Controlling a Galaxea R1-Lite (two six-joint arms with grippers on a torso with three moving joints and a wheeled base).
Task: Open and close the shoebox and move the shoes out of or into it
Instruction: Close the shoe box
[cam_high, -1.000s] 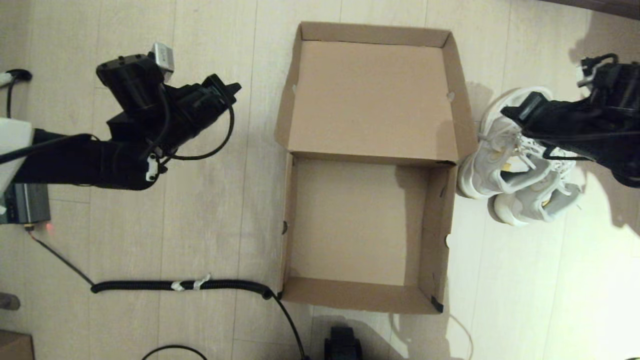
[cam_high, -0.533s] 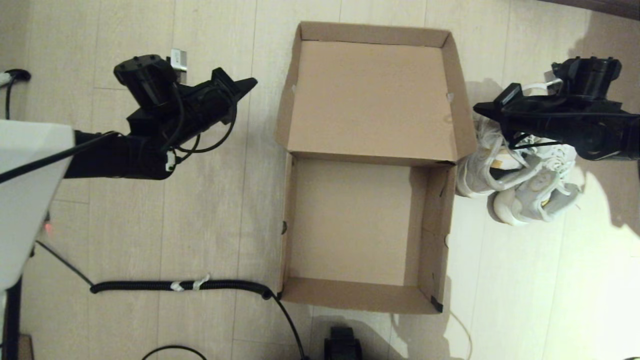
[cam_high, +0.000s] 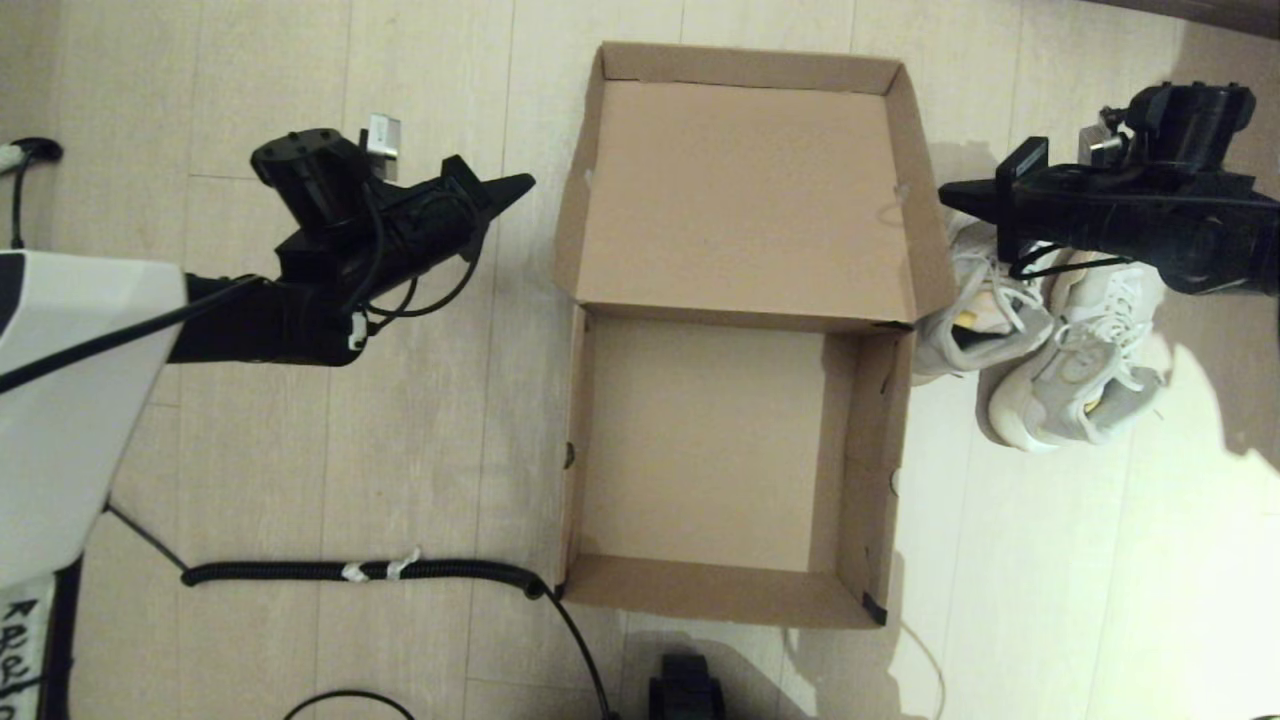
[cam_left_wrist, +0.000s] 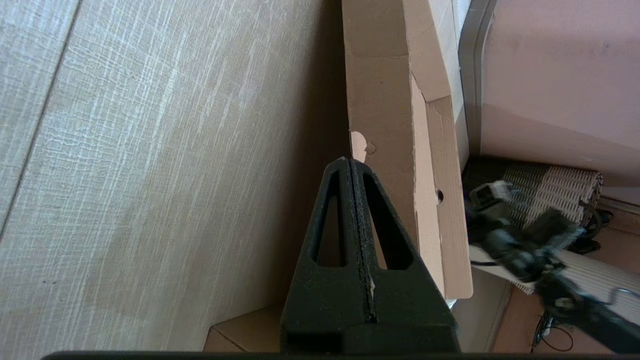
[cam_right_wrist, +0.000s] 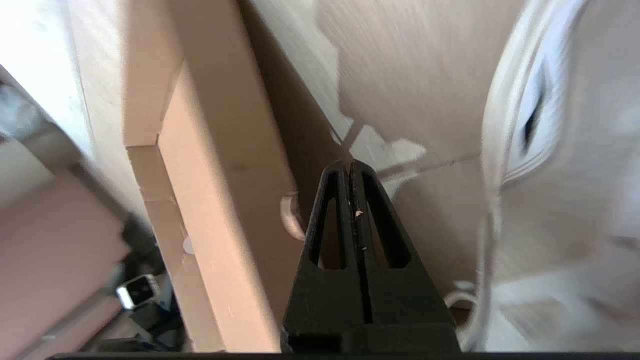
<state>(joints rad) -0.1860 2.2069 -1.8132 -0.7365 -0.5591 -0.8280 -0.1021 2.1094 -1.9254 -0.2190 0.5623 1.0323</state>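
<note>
The large plain brown cardboard shoebox (cam_high: 735, 330) lies on the pale wood-plank floor (cam_high: 420, 400) with its hinged lid folded flat back, away from the robot. The tray is bare inside. The opening step is judged complete. The pair of off-white mesh sneakers with white laces (cam_high: 1040, 340) stands outside, just beside the shoebox's right wall, near the hinge line; one shoe sits close against that wall, the other on its outer side. Neither shoe is held. If the shoes are meant to go in, loading and closing the lid remain; if they were meant to come out, only closing is left. Which applies cannot be told.

The right gripper (cam_high: 950, 197) hangs just off the right edge of the lid, above the far end of the sneakers, its fingers pressed together on nothing. The left gripper (cam_high: 522, 184) hangs just left of the lid's left edge, likewise clamped empty, clear of the cardboard.

A black corrugated cable (cam_high: 360, 571) runs across the floor to the shoebox's near left corner. It lies outside the tray and is judged no hindrance to loading. The raised right wall stands between sneakers and tray; each shoe would have to be lifted over it.
</note>
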